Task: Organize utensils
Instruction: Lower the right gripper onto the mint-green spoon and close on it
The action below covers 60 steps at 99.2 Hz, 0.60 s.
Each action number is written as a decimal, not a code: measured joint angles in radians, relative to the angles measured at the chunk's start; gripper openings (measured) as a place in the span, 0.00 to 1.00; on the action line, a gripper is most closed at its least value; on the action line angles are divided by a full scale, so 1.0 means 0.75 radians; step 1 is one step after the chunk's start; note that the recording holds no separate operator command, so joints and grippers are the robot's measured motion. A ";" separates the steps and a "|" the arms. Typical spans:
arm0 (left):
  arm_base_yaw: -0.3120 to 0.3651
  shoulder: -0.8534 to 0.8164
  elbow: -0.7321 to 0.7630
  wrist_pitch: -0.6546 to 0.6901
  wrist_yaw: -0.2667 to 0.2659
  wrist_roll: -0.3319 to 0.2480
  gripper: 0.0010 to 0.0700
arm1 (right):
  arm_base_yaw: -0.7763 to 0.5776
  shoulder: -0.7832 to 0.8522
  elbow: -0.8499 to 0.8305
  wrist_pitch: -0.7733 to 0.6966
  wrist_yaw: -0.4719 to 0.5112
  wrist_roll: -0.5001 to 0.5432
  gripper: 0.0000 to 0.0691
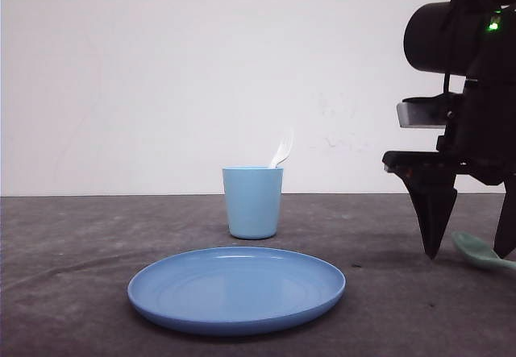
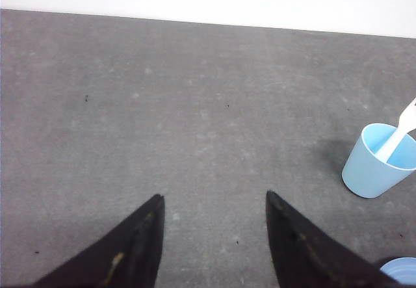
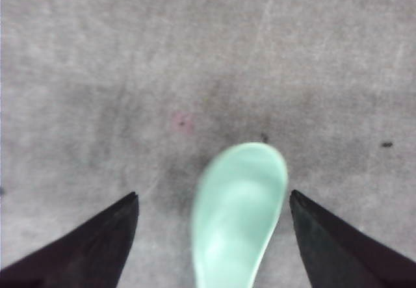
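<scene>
The mint-green spoon (image 1: 482,252) lies on the grey table at the far right, bowl up. My right gripper (image 1: 470,254) hangs low over it, open, one finger on each side of the bowl (image 3: 239,210) without touching it. The white fork (image 1: 281,149) stands in the light blue cup (image 1: 253,202) behind the plate, its tine end sticking out above the rim; the fork (image 2: 401,129) leans in the cup (image 2: 378,162) in the left wrist view too. My left gripper (image 2: 215,200) is open over bare table, nothing between its fingers.
A round blue plate (image 1: 236,288) sits at the front centre of the table, its rim (image 2: 402,268) just showing beside the left gripper. A white wall closes off the back edge of the table.
</scene>
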 joint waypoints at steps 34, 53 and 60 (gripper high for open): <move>0.000 0.000 -0.001 0.000 -0.010 0.000 0.41 | 0.000 0.011 -0.001 0.009 0.003 0.020 0.53; 0.000 0.000 -0.001 0.000 -0.026 0.000 0.41 | 0.000 0.011 -0.001 0.009 0.007 0.020 0.38; 0.000 0.000 -0.001 0.000 -0.042 0.000 0.41 | 0.000 0.011 -0.001 0.009 0.007 0.021 0.33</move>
